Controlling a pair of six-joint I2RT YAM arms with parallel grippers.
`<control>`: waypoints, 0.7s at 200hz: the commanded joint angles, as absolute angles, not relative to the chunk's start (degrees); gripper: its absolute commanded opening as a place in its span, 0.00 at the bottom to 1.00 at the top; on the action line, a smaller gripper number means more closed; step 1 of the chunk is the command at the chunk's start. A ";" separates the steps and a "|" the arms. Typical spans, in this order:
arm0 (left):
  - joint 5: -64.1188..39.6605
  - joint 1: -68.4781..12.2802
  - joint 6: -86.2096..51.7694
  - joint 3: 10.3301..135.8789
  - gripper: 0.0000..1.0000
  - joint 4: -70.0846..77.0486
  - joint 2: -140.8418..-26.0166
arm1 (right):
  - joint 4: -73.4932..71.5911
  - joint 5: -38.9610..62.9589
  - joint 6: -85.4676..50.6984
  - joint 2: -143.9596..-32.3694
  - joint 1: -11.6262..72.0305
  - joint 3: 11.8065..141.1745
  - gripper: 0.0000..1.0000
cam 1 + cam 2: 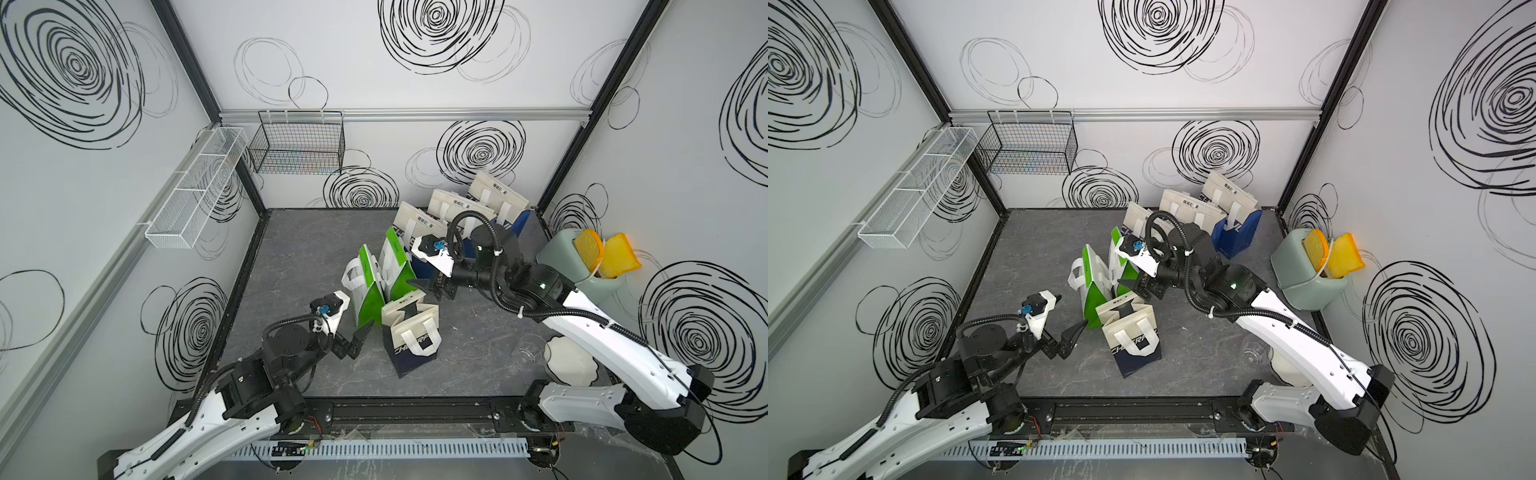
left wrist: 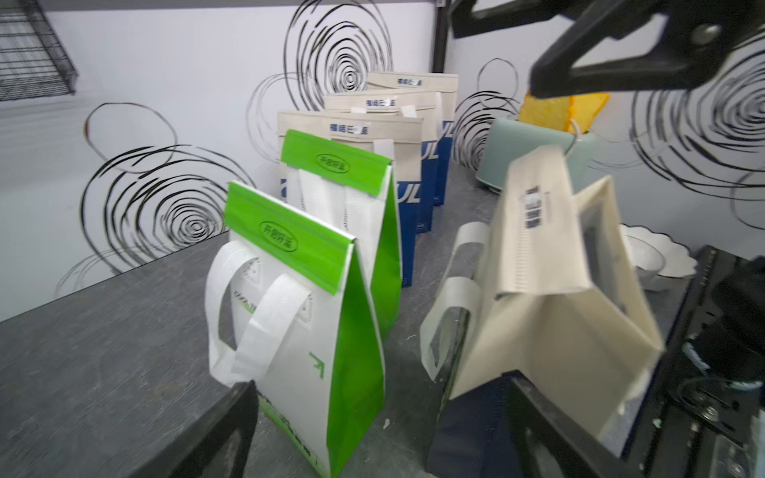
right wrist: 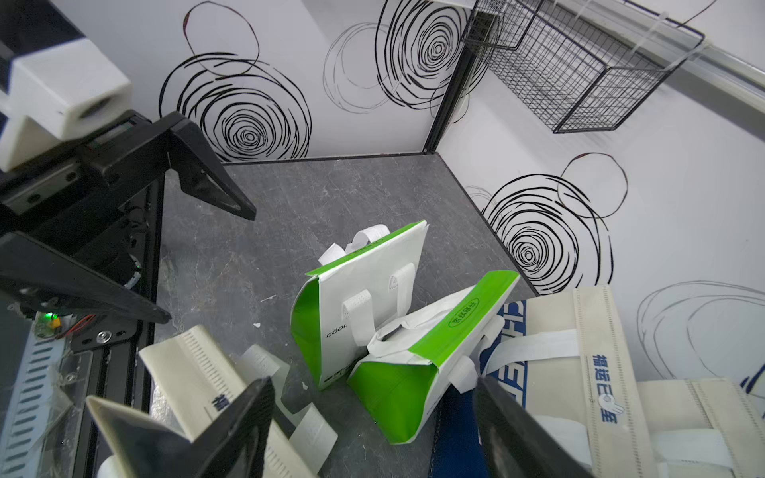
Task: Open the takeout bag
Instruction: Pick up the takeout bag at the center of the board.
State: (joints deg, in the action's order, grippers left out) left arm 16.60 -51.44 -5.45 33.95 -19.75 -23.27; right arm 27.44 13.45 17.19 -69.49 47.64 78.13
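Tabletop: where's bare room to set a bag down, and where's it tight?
Free: the far-left table between the left wall and green bags. Tight: the near strip between the opened beige bag and front rail. Crowded: the right side, with the blue-beige bag row, bin and plate.

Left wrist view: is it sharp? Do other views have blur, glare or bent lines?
Left wrist view: not sharp; motion blur smears the open beige bag and softens the nearer green bag. Right wrist view: sharper, the print on a green bag is readable. Both top views: the wide lens makes the black frame post lean outward; light even, shadows faint; the orange toast glows.
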 commanded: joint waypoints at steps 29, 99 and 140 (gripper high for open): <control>19.88 -47.14 -9.56 40.40 0.97 -23.25 -26.79 | 34.78 17.59 19.69 -72.03 46.86 84.61 0.78; 6.87 -44.38 -9.52 39.00 0.97 -23.65 -23.36 | 52.94 26.92 37.98 -76.52 51.77 90.01 0.76; 6.20 -44.38 -9.40 37.96 0.97 -23.52 -22.37 | 56.03 23.42 40.13 -80.48 55.08 91.64 0.77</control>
State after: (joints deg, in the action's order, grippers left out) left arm 8.10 -44.60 -9.06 38.96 -24.34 -23.14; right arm 50.35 24.53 36.07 -79.33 54.08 90.48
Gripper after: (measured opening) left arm 0.974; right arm 0.759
